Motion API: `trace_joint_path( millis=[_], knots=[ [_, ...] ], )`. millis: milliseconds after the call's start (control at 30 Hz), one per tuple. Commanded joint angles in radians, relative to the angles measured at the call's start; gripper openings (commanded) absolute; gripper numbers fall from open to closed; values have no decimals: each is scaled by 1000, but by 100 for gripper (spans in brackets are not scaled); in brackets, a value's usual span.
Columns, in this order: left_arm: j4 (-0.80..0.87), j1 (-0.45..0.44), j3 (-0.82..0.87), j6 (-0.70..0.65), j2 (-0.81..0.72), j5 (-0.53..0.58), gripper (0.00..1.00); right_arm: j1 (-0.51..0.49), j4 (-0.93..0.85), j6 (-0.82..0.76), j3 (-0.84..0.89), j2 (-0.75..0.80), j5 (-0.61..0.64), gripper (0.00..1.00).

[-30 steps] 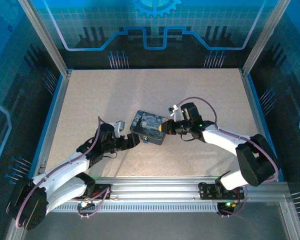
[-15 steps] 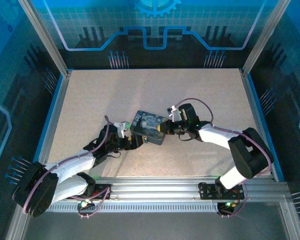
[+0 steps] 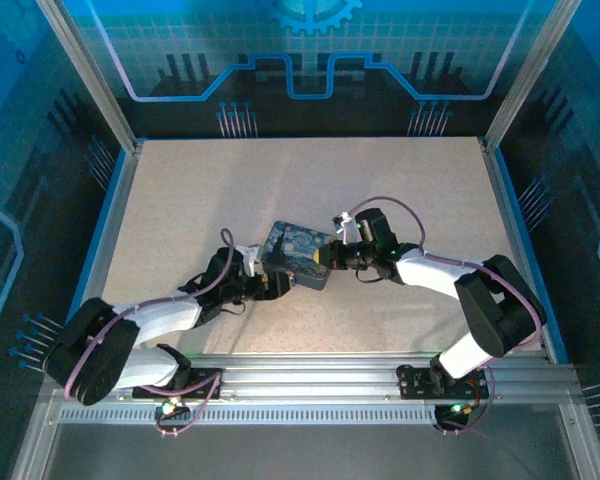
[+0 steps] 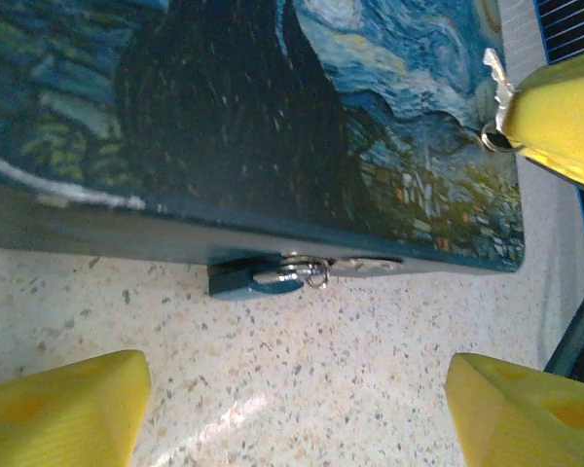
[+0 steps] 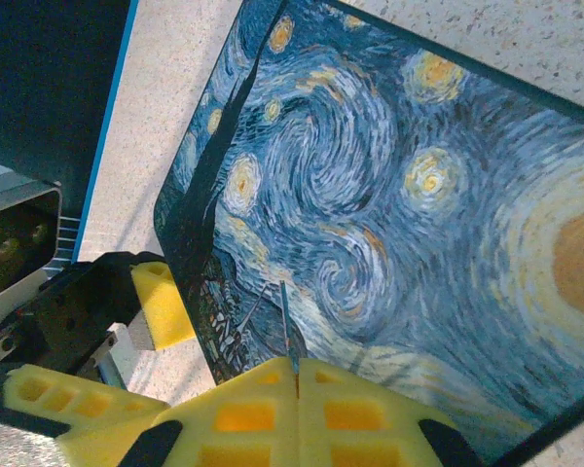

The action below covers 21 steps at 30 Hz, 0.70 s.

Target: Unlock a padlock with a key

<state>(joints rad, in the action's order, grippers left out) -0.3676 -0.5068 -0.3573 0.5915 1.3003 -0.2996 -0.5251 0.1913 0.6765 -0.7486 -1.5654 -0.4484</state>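
Observation:
The padlock (image 4: pixel 258 276), small and bluish with a silver shackle, hangs on the near side edge of the swirl-printed case (image 4: pixel 273 107), low against the table. My left gripper (image 4: pixel 292 418) is open; its yellow fingers (image 4: pixel 58 409) straddle bare table just short of the padlock. In the top view this gripper (image 3: pixel 272 282) is at the case's (image 3: pixel 298 250) front-left edge. My right gripper (image 5: pixel 297 375) is shut on the key (image 5: pixel 287 326), whose thin blade sticks out over the case lid (image 5: pixel 399 185). From above, the right gripper (image 3: pixel 332 257) is at the case's right end.
The speckled table (image 3: pixel 310 180) stretches free behind and beside the case. A blue-edged metal frame (image 3: pixel 500 200) borders it on both sides, with a rail (image 3: pixel 310 380) along the near edge. The right gripper's yellow finger (image 4: pixel 565 117) hangs over the case corner.
My left arm has stretched forward and lower, bringing its open gripper up to the case's front-left edge. The right gripper has shifted slightly left and stays shut on the key.

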Motion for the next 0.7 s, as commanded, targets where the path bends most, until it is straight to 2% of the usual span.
trace_joint_path(
  millis=[0, 367, 667],
  knots=[
    [-81, -7, -56, -31, 62, 11, 81, -7, -90, -27, -24, -55, 52, 3],
    [-131, 5, -170, -61, 228, 7, 81, 22, -107, -52, -94, -147, 53, 3],
    [-142, 13, -165, -103, 226, 4, 80, 24, -104, -55, -114, -173, 57, 3]
  ],
)
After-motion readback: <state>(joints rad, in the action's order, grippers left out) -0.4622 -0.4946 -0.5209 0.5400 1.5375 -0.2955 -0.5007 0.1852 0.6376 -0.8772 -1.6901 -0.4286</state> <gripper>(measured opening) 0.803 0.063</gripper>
